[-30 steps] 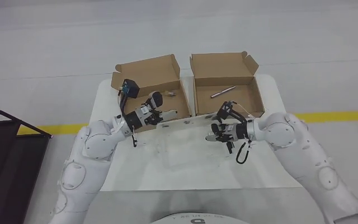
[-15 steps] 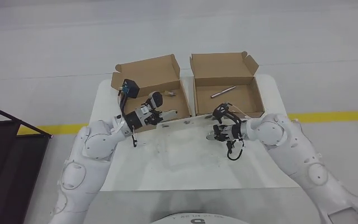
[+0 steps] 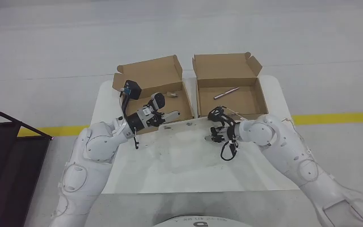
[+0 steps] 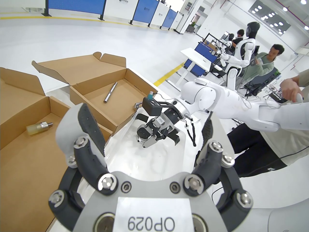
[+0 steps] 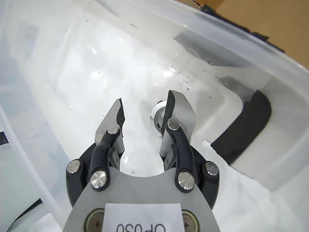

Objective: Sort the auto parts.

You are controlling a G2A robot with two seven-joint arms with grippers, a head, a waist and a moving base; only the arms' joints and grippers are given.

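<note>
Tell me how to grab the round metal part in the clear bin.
Pinch the round metal part across its curved rim, likely from above: it rests on the bin floor, half behind one finger of the open right end effector.

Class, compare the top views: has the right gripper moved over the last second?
Yes. The right gripper has slid toward the robot's left along the front wall of the right-hand cardboard box.
</note>
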